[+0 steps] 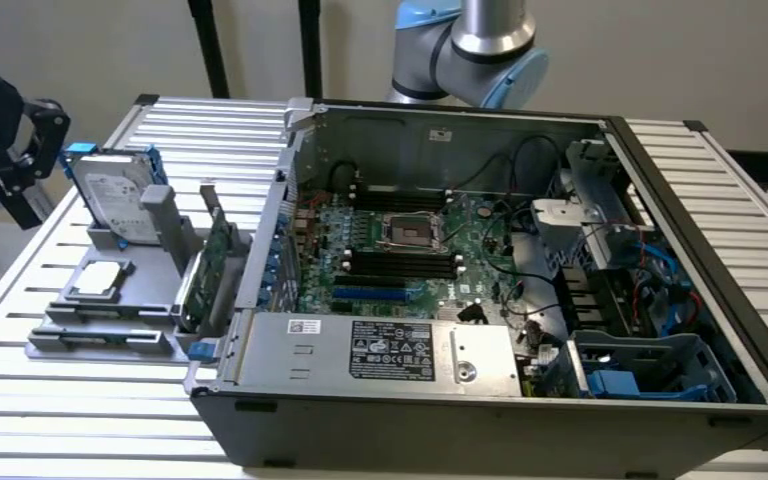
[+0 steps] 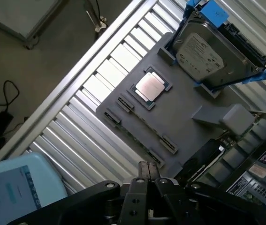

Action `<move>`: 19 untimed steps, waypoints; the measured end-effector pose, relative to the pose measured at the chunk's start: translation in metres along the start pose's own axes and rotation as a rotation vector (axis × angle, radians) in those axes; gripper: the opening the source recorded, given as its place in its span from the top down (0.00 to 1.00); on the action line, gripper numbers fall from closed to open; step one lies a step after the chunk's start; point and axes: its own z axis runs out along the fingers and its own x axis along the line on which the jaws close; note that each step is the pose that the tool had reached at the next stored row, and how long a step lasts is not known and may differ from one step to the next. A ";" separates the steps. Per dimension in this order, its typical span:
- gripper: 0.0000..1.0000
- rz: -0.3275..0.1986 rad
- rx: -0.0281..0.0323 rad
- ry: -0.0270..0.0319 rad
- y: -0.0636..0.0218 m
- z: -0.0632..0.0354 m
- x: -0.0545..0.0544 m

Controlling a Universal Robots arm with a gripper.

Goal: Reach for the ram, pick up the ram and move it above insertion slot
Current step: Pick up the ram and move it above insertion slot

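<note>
Your gripper (image 2: 148, 169) hangs over the near edge of the gray holder tray (image 2: 179, 105), fingertips drawn narrow and pressed together, gripping nothing; you can make out the ram (image 2: 133, 137) as a thin greenish strip on edge between the tray's outer clips, near the fingertips; the hard drive (image 2: 208, 47) stands at the tray's far side.

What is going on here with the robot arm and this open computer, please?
The arm's gripper, shut and holding nothing, hangs above the gray parts tray beside the open computer case. The ram stands in that tray, not yet picked up, near the hard drive.
</note>
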 end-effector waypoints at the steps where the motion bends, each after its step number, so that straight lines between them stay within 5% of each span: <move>1: 0.89 -0.018 0.0001 0.0008 0.0000 0.0001 0.000; 19: 0.89 -0.344 0.0025 0.0131 -0.0001 0.0028 0.000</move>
